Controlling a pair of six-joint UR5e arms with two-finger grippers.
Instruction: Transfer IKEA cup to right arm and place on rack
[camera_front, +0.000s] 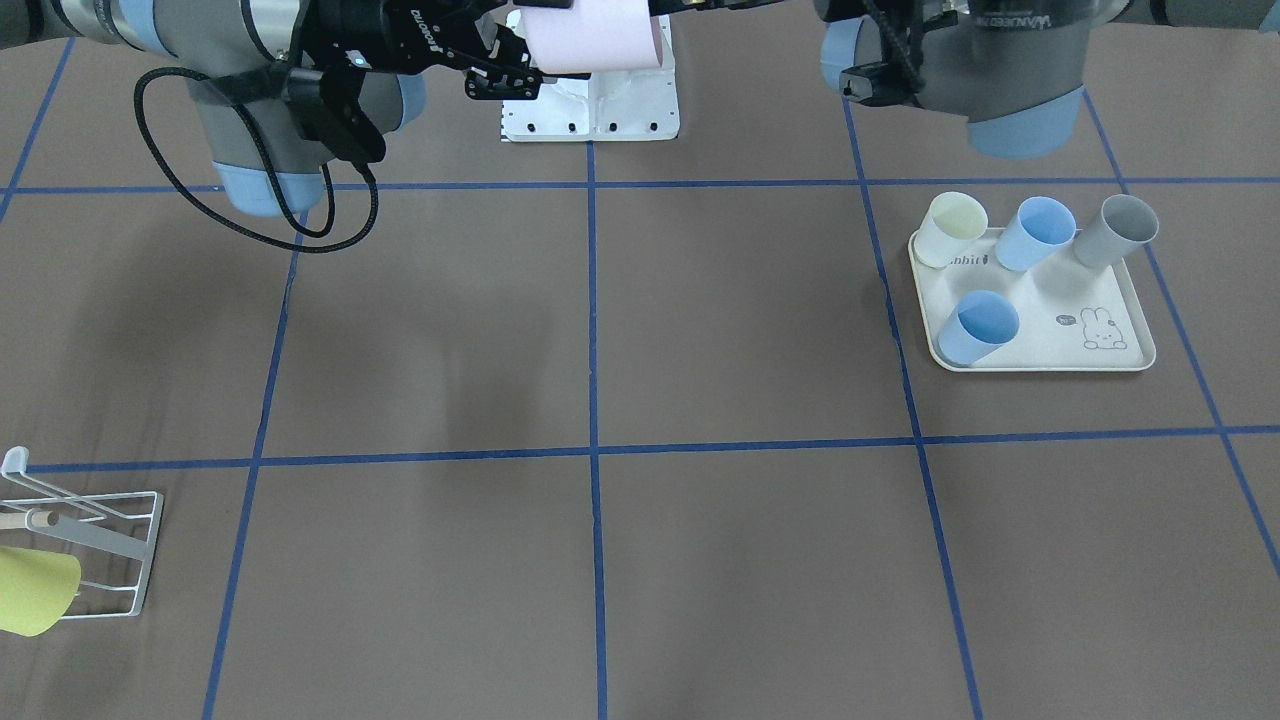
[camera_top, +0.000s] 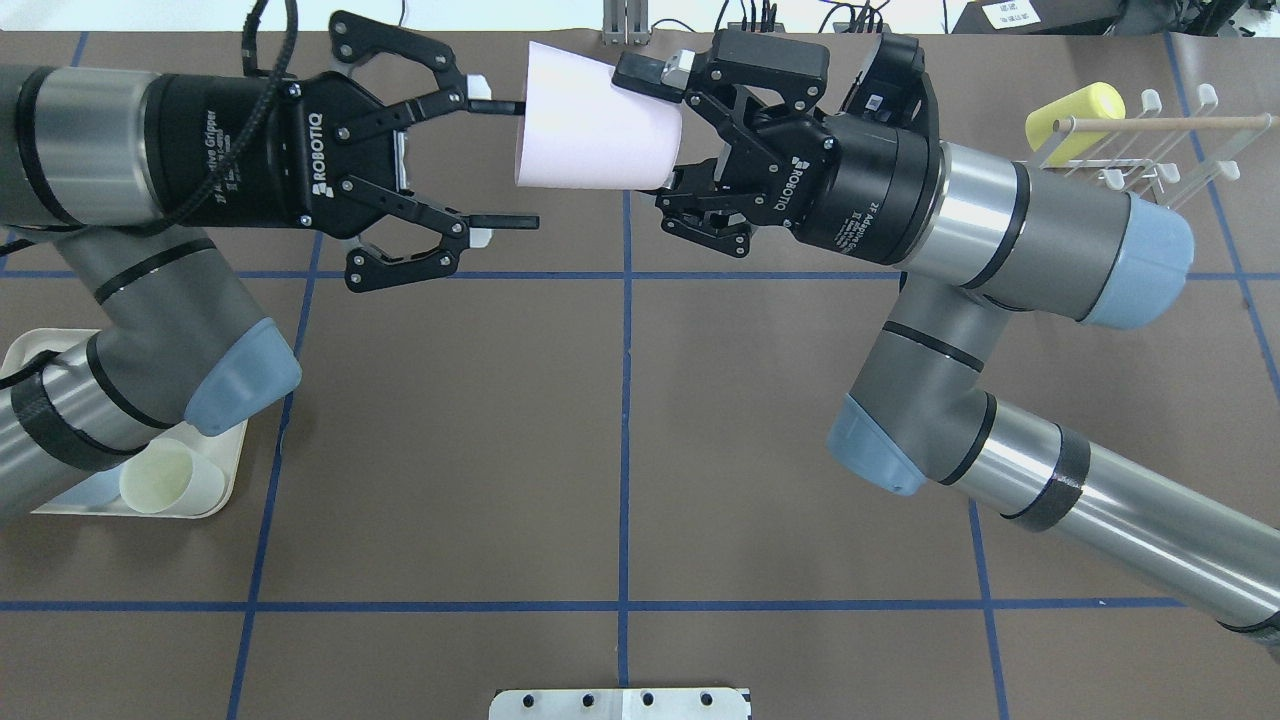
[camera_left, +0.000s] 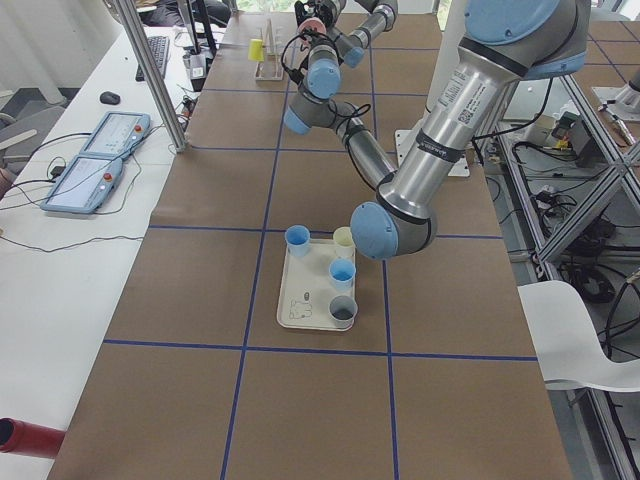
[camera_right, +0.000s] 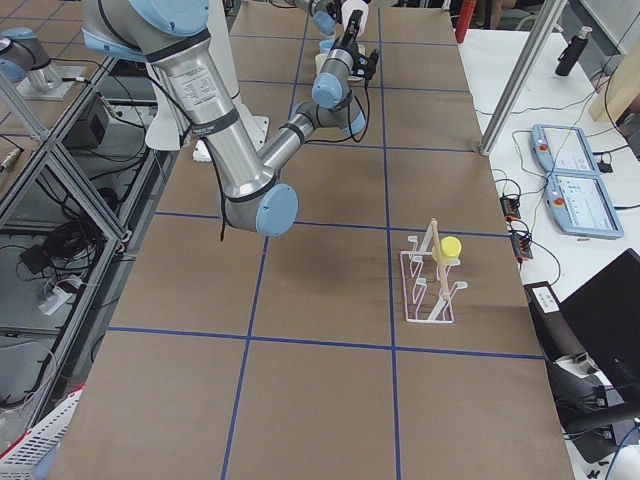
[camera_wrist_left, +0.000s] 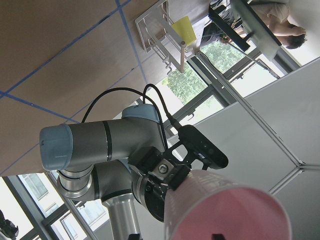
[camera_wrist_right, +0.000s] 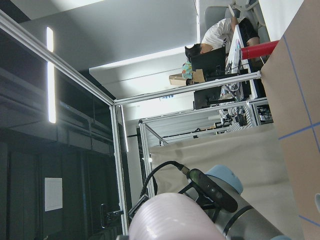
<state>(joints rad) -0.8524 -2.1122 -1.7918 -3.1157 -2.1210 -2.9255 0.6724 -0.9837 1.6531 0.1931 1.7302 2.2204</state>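
Though clamped on IKEA cup (camera_top: 595, 130) with right claw (camera_top: 672, 135) and spread wide at left claw (camera_top: 495, 160), only halfway: gotta hang on rack (camera_top: 1130, 165), 2 o'clock.

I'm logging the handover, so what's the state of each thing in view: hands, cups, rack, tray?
pink cup: in the air, on its side, gripped at its base end.
right hand: shut on pink cup.
left hand: open, at the cup's mouth.
rack: standing, yellow cup hung on it.
cream cup, grey cup, two blue cups: upright on the tray.
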